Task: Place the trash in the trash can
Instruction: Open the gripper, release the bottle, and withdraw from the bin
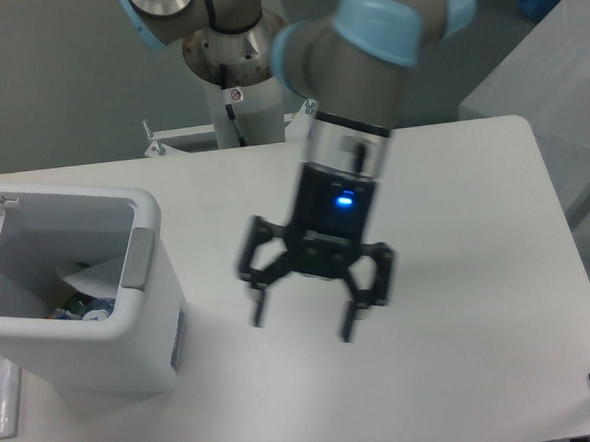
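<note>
The white trash can [132,336] stands at the table's left edge with its lid swung up at the far left. Inside it lie the trash items: the bottle [87,309], seen by its cap end and label, and the crumpled wrapper [88,274] beside it. My gripper [303,323] hangs over the middle of the table, well to the right of the can. Its fingers are spread open and nothing is between them. The gripper is motion-blurred.
The white table [458,271] stretches to the right, with its far-right corner rounded. A grey box stands off the table at the right [537,76]. A small clear tray edge [0,399] shows at the lower left beside the can.
</note>
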Tool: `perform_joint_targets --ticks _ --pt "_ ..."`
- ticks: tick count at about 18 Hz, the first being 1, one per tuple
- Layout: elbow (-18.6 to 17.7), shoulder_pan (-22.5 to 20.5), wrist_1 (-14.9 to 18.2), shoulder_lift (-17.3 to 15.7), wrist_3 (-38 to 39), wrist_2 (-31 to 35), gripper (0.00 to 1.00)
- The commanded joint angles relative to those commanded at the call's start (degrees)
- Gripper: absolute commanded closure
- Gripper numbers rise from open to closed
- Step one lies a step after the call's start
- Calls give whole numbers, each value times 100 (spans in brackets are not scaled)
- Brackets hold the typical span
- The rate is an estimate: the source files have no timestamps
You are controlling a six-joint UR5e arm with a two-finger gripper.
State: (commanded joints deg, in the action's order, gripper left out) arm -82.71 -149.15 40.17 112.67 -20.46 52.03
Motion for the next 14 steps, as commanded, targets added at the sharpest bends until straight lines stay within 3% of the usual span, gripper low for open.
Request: perform_joint_targets --ticks 4,10,14 --pt "-96 -281 26 124 -782 131 0" --pt "-158 -422 140 484 -2467 1668 0" --pt "-115 -422 964 432 -3936 2108 0"
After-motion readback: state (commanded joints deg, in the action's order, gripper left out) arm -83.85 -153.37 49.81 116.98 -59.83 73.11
